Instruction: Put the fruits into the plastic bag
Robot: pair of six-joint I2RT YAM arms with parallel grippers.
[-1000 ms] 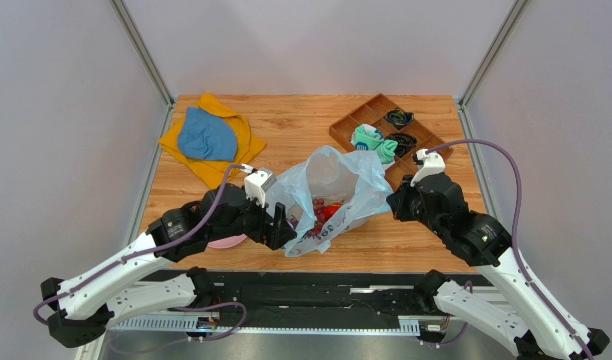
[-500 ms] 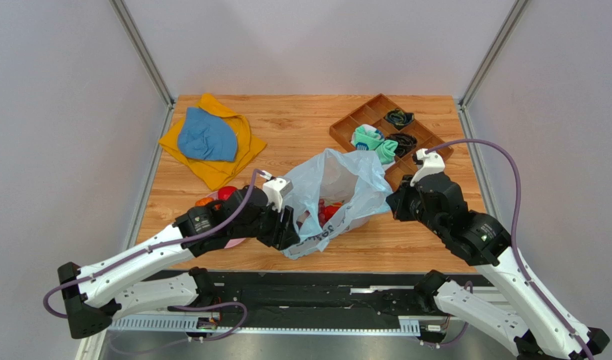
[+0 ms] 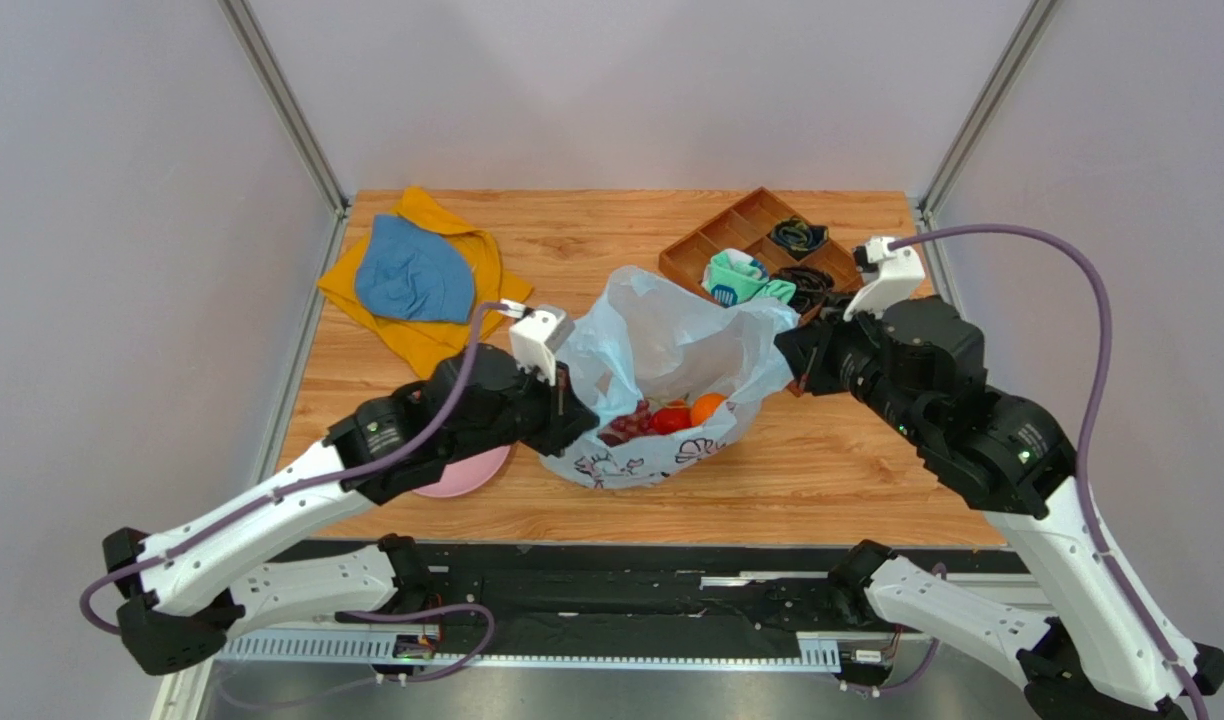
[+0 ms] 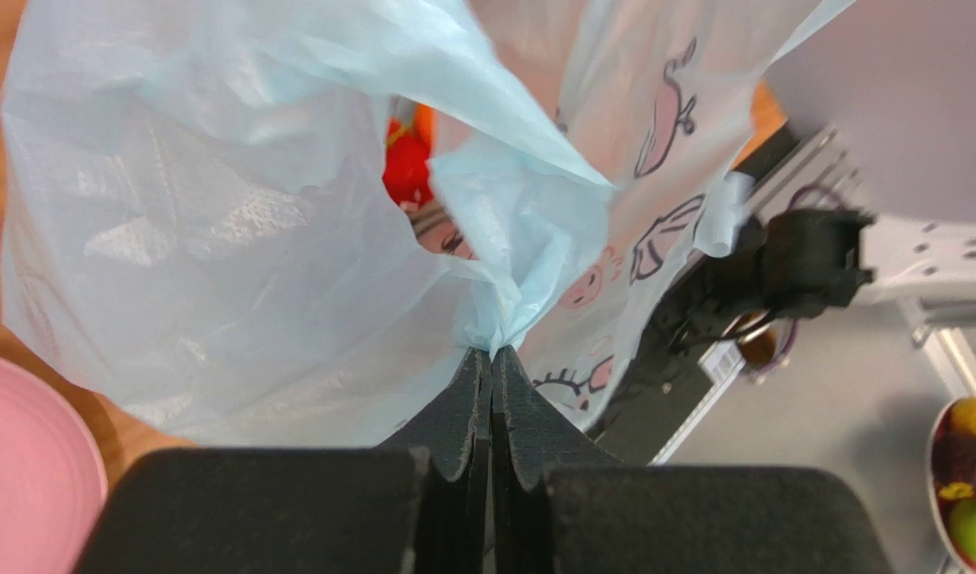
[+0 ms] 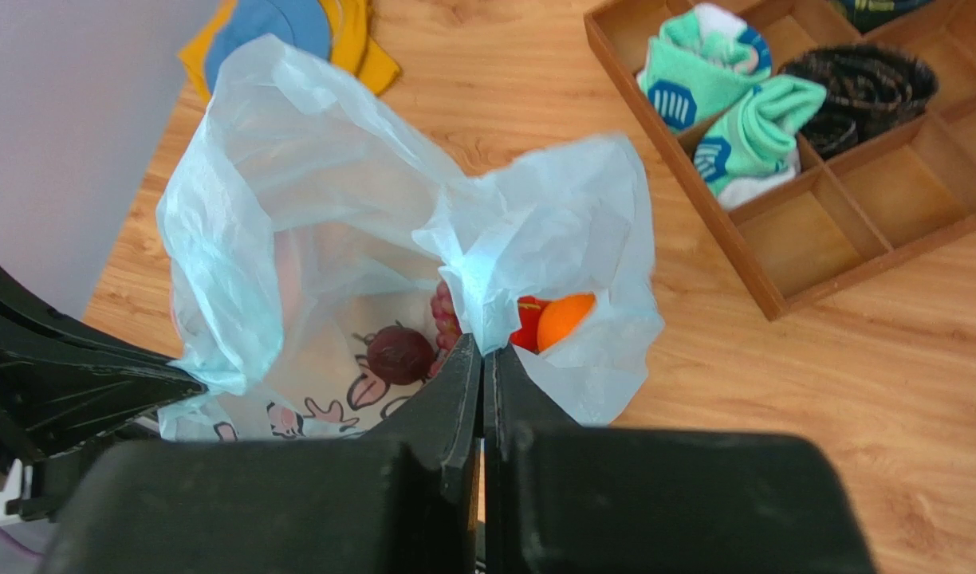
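Note:
The pale blue plastic bag [image 3: 666,348] is stretched open between my two grippers at the table's middle. My left gripper [image 3: 569,402] is shut on a bunched fold of the bag's left rim [image 4: 513,313], with its fingertips [image 4: 476,380] pinched together. My right gripper [image 3: 791,357] is shut on the right rim [image 5: 487,299]. Inside the bag lie an orange [image 5: 565,318], a red apple [image 5: 529,323], a dark plum [image 5: 398,354] and reddish grapes [image 5: 443,313]. From above, the orange [image 3: 707,408], apple [image 3: 669,420] and grapes [image 3: 630,425] show through the mouth.
A pink plate [image 3: 471,471] sits partly under my left arm. A blue cloth on a yellow cloth [image 3: 412,273] lies at the back left. A wooden divided tray [image 3: 693,252] with rolled socks stands at the back right, close behind the right gripper.
My left gripper has gone from open to shut on the bag's left rim. The right gripper has moved up and back with its rim. The bag's mouth is stretched wider.

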